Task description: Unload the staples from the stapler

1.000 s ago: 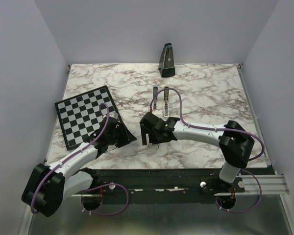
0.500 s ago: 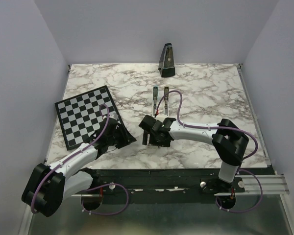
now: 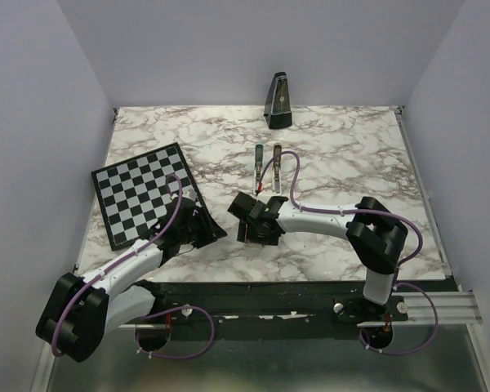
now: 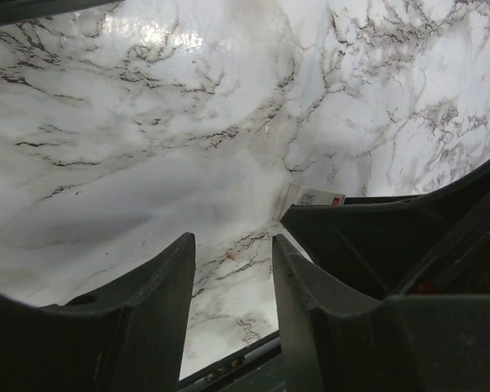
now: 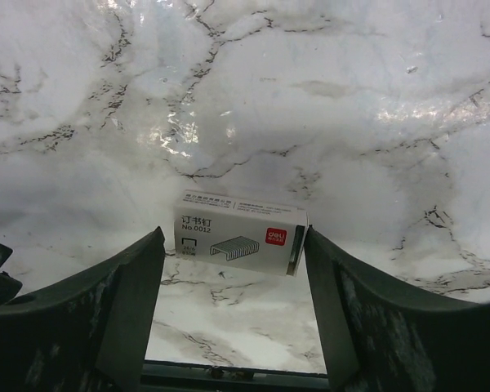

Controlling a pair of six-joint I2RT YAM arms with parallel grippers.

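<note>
- Misdirection is the main hazard: the right gripper (image 5: 233,235) sits low in the middle of the overhead view with its jaws spread just wider than a white staple box (image 5: 238,233). The box lies between them on the marble table (image 3: 351,155). A clamp here would take the box, not the task's object.
- Two narrow staplers lie side by side at the centre of the overhead view, above the right gripper and apart from it, with nothing gripping them.
- The box's right end looks to be touching or just beside one finger; a sideways move would likely shove or tip it.
- The left gripper (image 4: 233,242) hovers at the lower corner of the chessboard (image 3: 139,192), jaws a narrow gap apart and empty. Both grippers are close, so a reach toward either stapler risks crossing arms.
- Unbraced, the slim bars would probably skid if pushed by one finger.
</note>
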